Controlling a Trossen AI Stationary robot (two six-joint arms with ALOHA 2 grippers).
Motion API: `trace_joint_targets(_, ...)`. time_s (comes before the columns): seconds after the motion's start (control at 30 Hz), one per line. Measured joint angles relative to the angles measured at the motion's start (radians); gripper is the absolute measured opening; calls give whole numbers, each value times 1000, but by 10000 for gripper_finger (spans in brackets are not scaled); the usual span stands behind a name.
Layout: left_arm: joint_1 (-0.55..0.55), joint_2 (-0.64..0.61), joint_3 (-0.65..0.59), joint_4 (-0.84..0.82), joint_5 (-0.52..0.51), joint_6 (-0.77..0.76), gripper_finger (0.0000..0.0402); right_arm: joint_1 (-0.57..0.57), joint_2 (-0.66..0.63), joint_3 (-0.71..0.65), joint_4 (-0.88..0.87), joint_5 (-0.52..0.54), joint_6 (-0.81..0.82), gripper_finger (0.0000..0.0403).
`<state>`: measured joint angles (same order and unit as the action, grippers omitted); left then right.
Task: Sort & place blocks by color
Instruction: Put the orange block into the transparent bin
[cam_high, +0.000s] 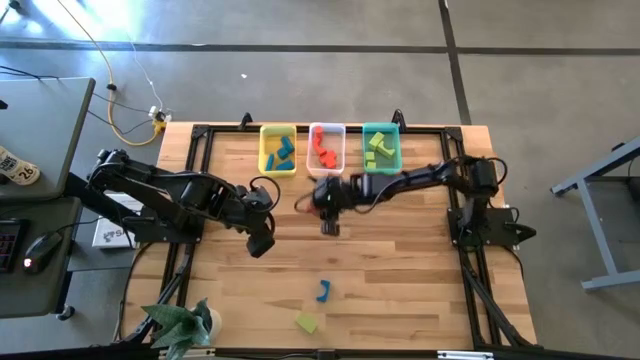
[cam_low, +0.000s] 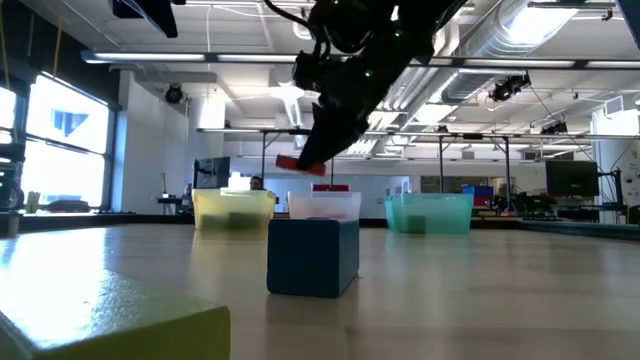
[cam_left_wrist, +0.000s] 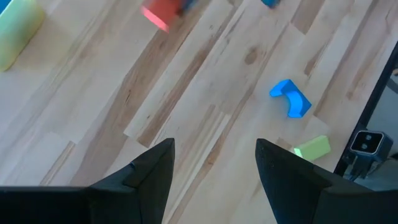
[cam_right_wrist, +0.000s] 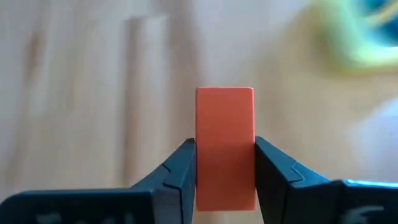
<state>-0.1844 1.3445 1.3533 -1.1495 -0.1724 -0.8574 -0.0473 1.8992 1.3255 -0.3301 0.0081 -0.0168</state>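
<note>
Red bar (cam_right_wrist: 225, 146): an orange-red bar is pinched between the two fingers of the right claw (cam_right_wrist: 225, 180); the fingers press on its two long sides, and its long axis runs crosswise to the way the claw points, an end sticking out on each side of the fingers.
Red bar, height: it is carried clear of the tabletop (cam_high: 400, 280), as seen in the low view (cam_low: 300, 165), where it hangs in front of the bins and its long axis lies nearly level.
Right claw (cam_high: 330, 222): closed on the red bar, held over the tabletop just in front of the clear bin (cam_high: 327, 150).
Left claw (cam_left_wrist: 214, 165): partly open and empty, held above bare wood; in the high view (cam_high: 262, 243) it is found left of the right claw.
Blue arch (cam_high: 323, 291): lies on the tabletop near the front edge, well apart from both claws; its legs are turned sideways in the left wrist view (cam_left_wrist: 290, 98).
Green block (cam_high: 306, 322): lies just beside the blue arch, nearer the front edge; a short bar lying flat (cam_left_wrist: 312, 147).
Yellow bin (cam_high: 277, 150): at the far edge, left of the clear bin; blue blocks (cam_high: 281, 152) are held in it.
Clear bin: in the middle; red blocks (cam_high: 324, 152) are held in it.
Teal bin (cam_high: 382, 148): right of the clear bin; green blocks (cam_high: 378, 150) are held in it.
Plant (cam_high: 180, 325): at the front left corner.
</note>
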Motion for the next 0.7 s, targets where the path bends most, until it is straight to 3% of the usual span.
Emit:
trace_joint_targets(0.23,1,0,0,62,-56,-6,213,-165,-58,1,110,108,7,99)
trace_joint_targets(0.5,1,0,0,179,-121,-4,213,-348,-53,1,212,107,134,99)
trace_joint_targets(0.7,1,0,0,218,-154,19,213,-413,-8,2,226,48,198,99)
